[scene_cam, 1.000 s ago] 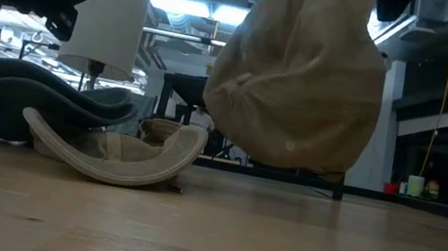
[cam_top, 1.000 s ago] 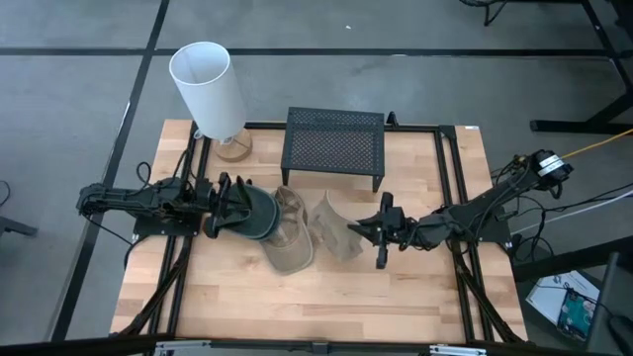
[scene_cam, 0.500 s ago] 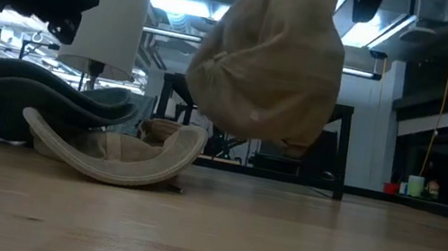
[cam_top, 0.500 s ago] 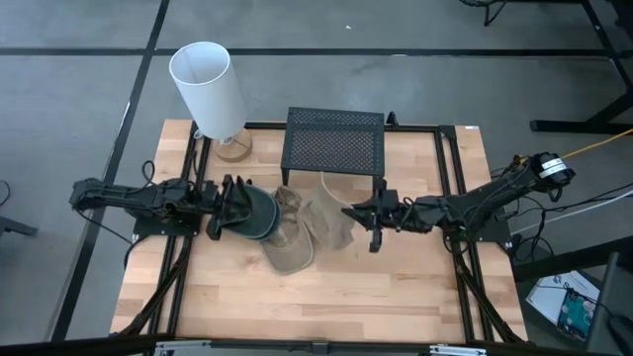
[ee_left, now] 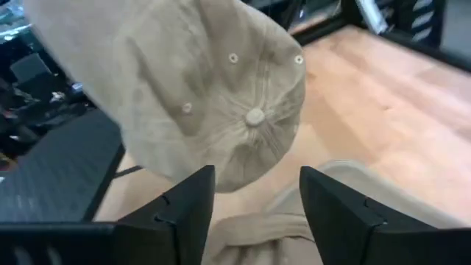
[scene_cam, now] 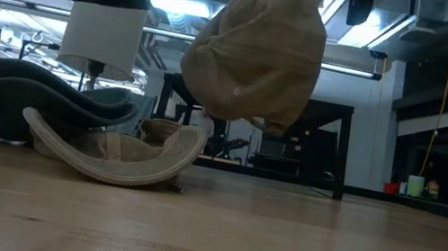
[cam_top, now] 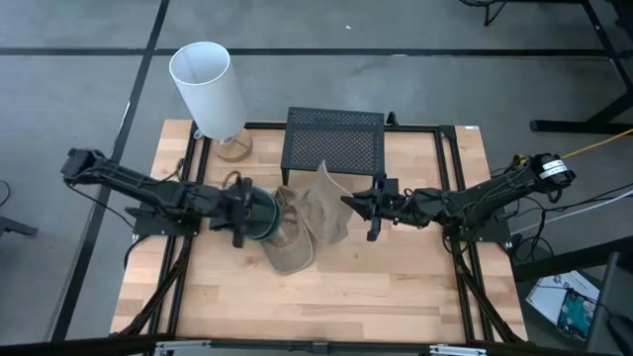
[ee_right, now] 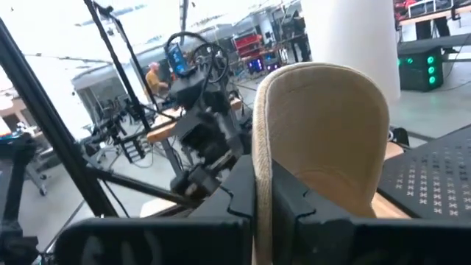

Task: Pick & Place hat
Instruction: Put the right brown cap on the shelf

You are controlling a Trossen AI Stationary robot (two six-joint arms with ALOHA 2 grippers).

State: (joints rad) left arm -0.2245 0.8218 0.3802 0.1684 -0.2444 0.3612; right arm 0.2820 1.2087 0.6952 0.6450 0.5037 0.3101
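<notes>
A tan hat (cam_top: 324, 211) hangs above the table's middle, with my right gripper (cam_top: 368, 210) shut on its brim. Its crown (ee_left: 221, 96) fills the left wrist view. A second tan hat (cam_top: 289, 247) lies upside down on the table, resting on its crown (scene_cam: 117, 162). A dark green hat (cam_top: 265, 216) lies left of it on the wood, partly over it. My left gripper (cam_top: 244, 213) stands open over the dark green hat; its fingers (ee_left: 193, 213) show nothing between them. My right gripper pinches the tan hat's stiff brim (ee_right: 262, 140) between its two fingers, at the brim's edge. The fingers come level from the table's right side. The brim (ee_right: 324, 125) stands on edge and the crown (scene_cam: 259, 49) hangs beyond it, clear of the table.
A black mesh stand (cam_top: 334, 146) sits at the far middle of the table, just behind the hats. A lamp with a white shade (cam_top: 208, 87) stands at the far left corner. Bare wood (cam_top: 326, 297) lies along the near side.
My left gripper has opened and shifted a little toward the table's right. My right gripper has carried the tan hat toward the far edge and slightly left, lifting it higher off the table.
</notes>
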